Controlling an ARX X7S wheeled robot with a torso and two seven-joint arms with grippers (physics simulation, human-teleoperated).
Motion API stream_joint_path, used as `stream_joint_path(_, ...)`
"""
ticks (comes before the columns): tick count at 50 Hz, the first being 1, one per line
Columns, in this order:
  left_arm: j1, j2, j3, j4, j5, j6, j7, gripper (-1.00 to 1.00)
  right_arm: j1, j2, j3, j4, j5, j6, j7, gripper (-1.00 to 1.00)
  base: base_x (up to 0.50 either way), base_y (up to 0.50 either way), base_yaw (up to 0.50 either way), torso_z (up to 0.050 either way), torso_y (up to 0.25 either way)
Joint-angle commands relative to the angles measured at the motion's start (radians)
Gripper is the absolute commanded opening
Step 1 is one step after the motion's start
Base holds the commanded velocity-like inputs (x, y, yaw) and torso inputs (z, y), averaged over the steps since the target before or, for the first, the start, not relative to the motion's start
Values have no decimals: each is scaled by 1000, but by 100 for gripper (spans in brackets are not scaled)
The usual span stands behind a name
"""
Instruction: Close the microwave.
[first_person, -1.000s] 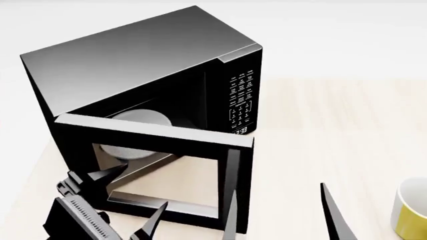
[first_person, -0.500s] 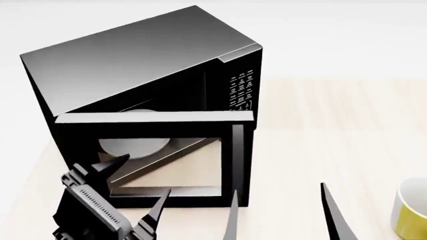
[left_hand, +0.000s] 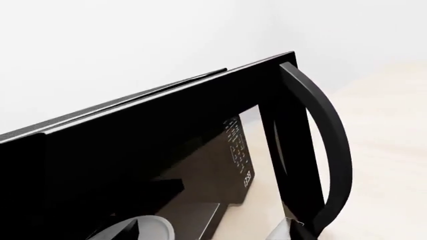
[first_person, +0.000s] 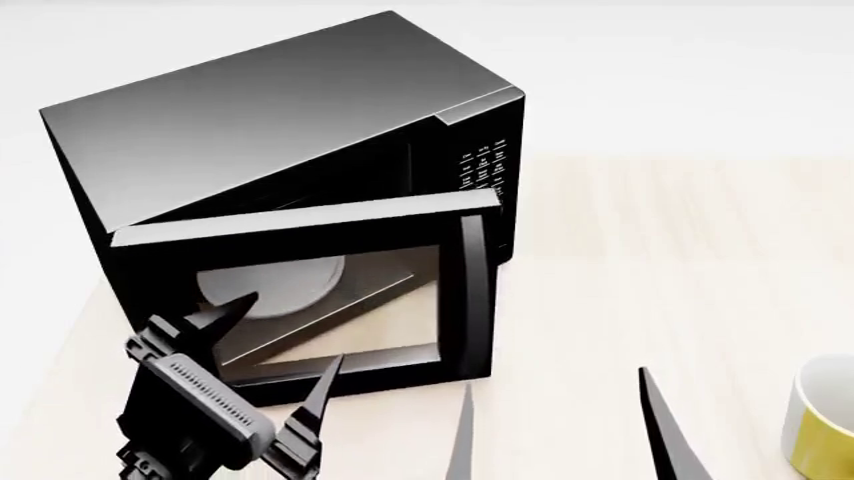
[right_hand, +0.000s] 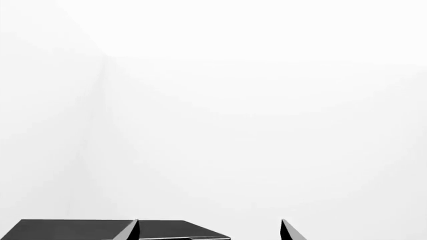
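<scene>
The large black boxy microwave (first_person: 294, 130) is seen on the pale wooden table (first_person: 641, 260), its glass-windowed door (first_person: 320, 290) ajar — a white round turntable plate (first_person: 274, 285) lies inside. Before the door, the left gripper (first_person: 274, 345) is held with jaws wide; the right gripper (first_person: 554, 420) likewise. A yellow mug (first_person: 821, 420) is set well apart from the microwave.

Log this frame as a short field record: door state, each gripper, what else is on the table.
microwave: on the table, door partly open, turntable plate visible through the glass
door handle: curved, black, untouched
left gripper: open, against the door's outer face
right gripper: open, empty, right of the door
mug: yellow, far right edge of head view
table: light wood
</scene>
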Motion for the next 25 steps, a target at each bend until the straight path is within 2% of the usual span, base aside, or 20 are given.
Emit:
stream_joint_path(1, -53, 30, -65, -28, 3, -1, -43, 100, -7, -14, 15, -10, -17, -5, -19, 100, 0, 0, 0, 0, 0)
stream_joint_path(25, -109, 57, -69, -160, 13, 69, -95, 100, -3, -7, 7, -7, -16, -6, -12, 100, 0, 0, 0, 1, 1)
